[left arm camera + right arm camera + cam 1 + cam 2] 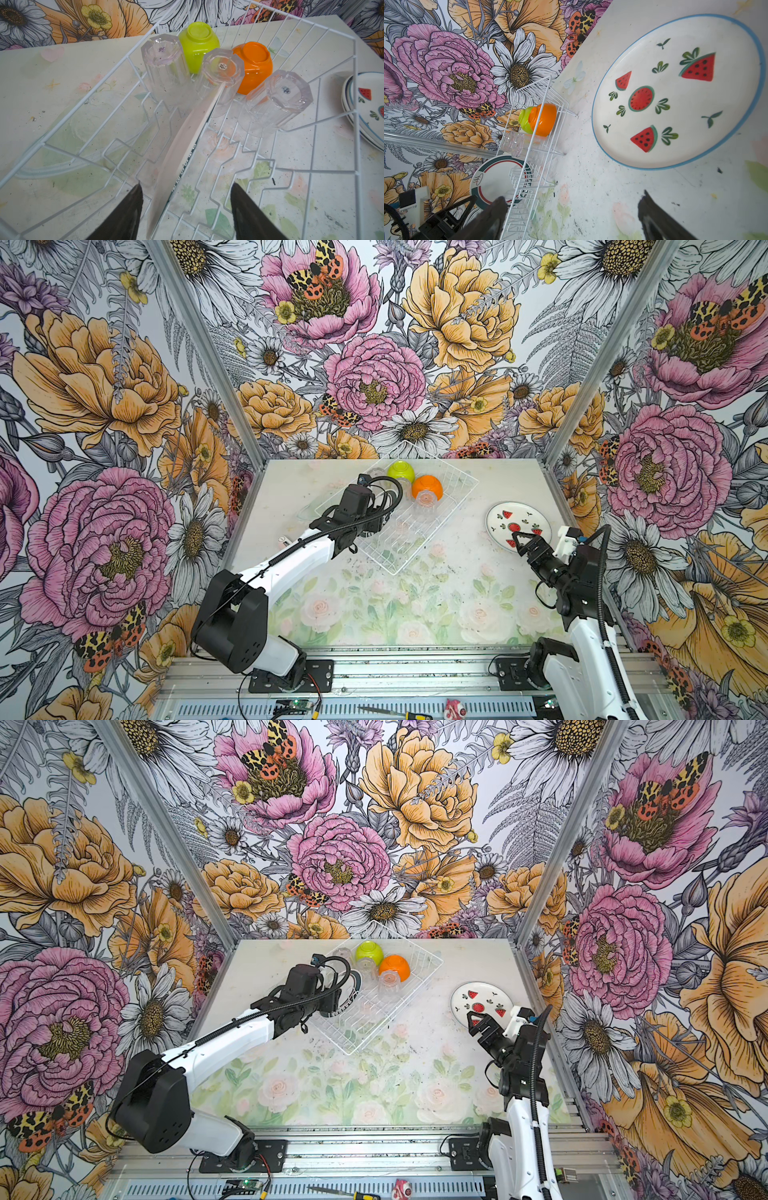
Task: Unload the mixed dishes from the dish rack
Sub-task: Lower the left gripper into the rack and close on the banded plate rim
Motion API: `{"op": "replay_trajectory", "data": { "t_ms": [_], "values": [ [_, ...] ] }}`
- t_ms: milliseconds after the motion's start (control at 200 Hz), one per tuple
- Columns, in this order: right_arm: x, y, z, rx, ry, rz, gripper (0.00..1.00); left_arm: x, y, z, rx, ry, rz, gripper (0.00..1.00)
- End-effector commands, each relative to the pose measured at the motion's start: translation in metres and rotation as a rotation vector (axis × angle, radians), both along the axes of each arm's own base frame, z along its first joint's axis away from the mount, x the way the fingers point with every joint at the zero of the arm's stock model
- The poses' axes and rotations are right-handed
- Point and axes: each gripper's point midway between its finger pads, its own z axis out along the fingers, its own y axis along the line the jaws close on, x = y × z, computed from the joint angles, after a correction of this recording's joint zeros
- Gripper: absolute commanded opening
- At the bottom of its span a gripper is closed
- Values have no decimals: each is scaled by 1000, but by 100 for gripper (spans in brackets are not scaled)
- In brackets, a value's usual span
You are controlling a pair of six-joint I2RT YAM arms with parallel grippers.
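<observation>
A white wire dish rack (415,531) sits at an angle on the flower-printed table (374,605), most of its load inside. A round white plate with dark teal and red rim bands (492,182) stands on edge in the rack's upright slots, towards the rack's left side in both top views. The left gripper (185,184) reaches into the rack from that side and straddles the plate's rim. Its two black fingers (126,212) are apart, one close beside the plate's plain side and the other well clear of its banded side. Neither is seen pressing on the plate.

Deeper in the rack, three clear tumblers (278,99) stand upside down in a row. The plate's far edge lies in front of the middle one. Behind them, at the rack's far corner, a lime-green bowl (197,43) and an orange bowl (253,64) rest upside down, side by side.

Outside the rack, to its right in both top views, a blue-rimmed watermelon plate (517,518) lies face up on the table. The left wrist view shows more plates stacked beneath it. The right gripper (572,196) hovers at that plate's near edge, well apart from the rack, with its jaws spread wide and nothing between them.
</observation>
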Motion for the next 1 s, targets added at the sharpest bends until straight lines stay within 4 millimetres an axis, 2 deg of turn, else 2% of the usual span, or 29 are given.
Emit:
{"op": "replay_trajectory", "data": {
  "t_ms": [0,95,295,626,776,996],
  "values": [
    [2,0,4,6,-13,4,100,11,3,1,19,-3,16,62],
    [2,0,0,12,2,1,99,15,2,-7,32,19,16,58],
    [0,1,-10,26,28,-3,99,24,13,-16,101,18,73,43],
    [1,-3,-13,33,42,-26,99,27,40,-8,270,-49,157,28],
    [2,-2,-12,39,39,-25,99,25,34,6,234,-85,155,22],
    [0,0,-11,50,31,-19,99,25,21,15,225,-101,118,16]
  ]
}}
